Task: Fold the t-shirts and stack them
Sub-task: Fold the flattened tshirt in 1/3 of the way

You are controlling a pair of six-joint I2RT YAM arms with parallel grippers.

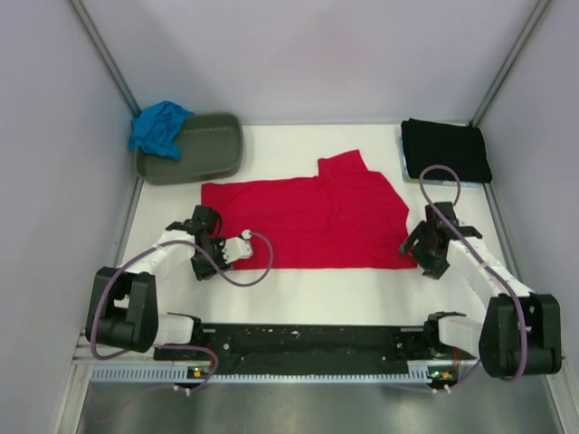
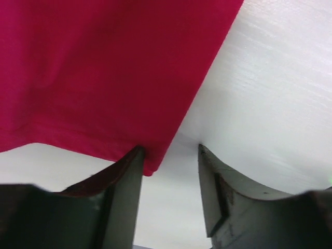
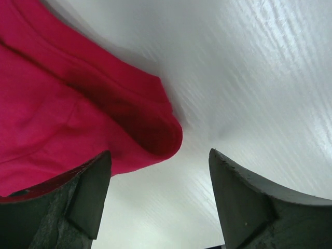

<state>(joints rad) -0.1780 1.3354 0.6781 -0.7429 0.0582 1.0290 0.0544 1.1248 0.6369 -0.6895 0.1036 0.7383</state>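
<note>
Operator: Surface and room?

Spotter: Your table (image 1: 298, 289) is white, closed in by plain pale walls (image 1: 317, 54), with metal struts (image 1: 102, 50) running up the far corners. A tub (image 1: 204, 145) sits at the far left, and the turquoise shirt (image 1: 158, 127) is bunched over its left end. The black shirt (image 1: 445, 149) lies folded at the far right corner.

Operator: Red shirt?

Spotter: The red shirt (image 1: 308, 221) is spread flat mid-table between your two arms. Its near hem runs straight across, and a flap juts toward the far side.

Operator: Left gripper?

Spotter: Your left gripper (image 2: 168, 150) is low at the shirt's near left corner, jaws partly apart. In the wrist view the corner's tip touches the inner side of the finger on the left, while the other finger stands over bare table. Nothing is pinched — the gripper is released.

Operator: And the right?

Spotter: Your right gripper (image 3: 158, 153) is at the shirt's near right corner, jaws spread wide. A rounded fold of red cloth lies just beside the finger on the left of that view — whether it touches, I cannot tell. The other finger is well apart from the cloth. The gripper holds nothing.
</note>
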